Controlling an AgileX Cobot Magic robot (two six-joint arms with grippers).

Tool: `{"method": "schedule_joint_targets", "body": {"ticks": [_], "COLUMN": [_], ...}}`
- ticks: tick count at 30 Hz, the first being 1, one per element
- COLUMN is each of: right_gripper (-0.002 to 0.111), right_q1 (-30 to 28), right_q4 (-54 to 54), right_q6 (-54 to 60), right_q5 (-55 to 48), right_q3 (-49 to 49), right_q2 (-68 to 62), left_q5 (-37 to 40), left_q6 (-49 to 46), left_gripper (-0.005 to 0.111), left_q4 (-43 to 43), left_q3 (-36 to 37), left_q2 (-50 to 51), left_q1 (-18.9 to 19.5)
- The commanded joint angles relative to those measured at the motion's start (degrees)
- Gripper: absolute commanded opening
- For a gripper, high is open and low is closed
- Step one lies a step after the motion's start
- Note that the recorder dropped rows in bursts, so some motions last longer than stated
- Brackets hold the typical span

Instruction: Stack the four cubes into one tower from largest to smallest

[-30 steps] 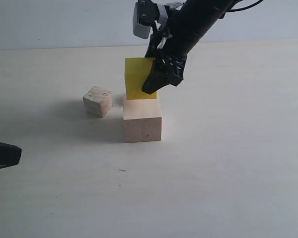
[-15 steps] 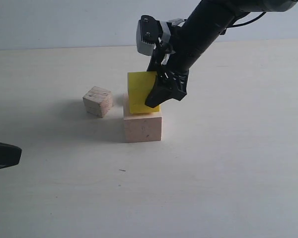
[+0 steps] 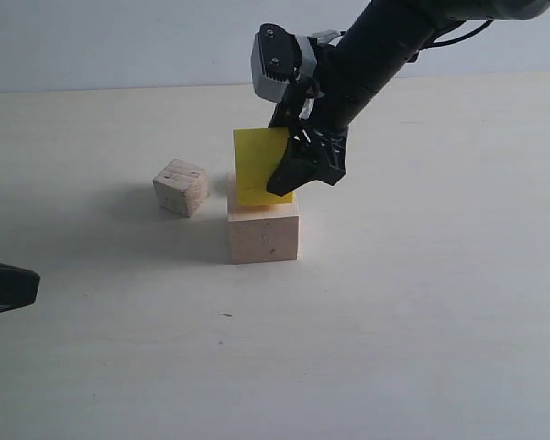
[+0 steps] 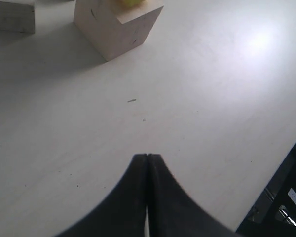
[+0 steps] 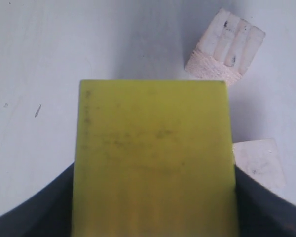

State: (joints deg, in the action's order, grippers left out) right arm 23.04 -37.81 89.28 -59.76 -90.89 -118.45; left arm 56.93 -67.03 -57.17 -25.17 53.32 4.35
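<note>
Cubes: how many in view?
3. Pale pinkish wooden cube on table; bright yellow cube over it, in right gripper; small beige wooden cube beside.

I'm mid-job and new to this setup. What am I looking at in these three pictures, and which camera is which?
It is a robot with two arms, each ending in a gripper. The wide picture is from a camera off the arms; the other two come from wrist cameras. On the table stand a large pale cube and a small wooden cube. The right gripper is closed on a yellow cube at the pale cube's top; contact is unclear. The left gripper is shut and empty, off to the side.
</note>
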Motion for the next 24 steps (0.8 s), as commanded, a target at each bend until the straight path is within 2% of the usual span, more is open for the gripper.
{"method": "schedule_joint_targets", "body": {"ticks": [1,24], "right_gripper": [0.0,0.0], "right_q1": [-0.1,-0.1], "right_q4": [-1.2,-2.4], "right_q6": [1.1,1.1], "right_q5": [0.7,1.1], "right_q3": [0.2,0.2], "right_q2": [0.6,0.6], "left_q5": [0.1,0.1], "left_q6": [0.0,0.0], "left_gripper": [0.0,0.0], "left_q4": [-0.3,-0.3], "left_q3": [-0.3,-0.3], "left_q2": [0.1,0.1], "left_q1": [-0.3,-0.3]}}
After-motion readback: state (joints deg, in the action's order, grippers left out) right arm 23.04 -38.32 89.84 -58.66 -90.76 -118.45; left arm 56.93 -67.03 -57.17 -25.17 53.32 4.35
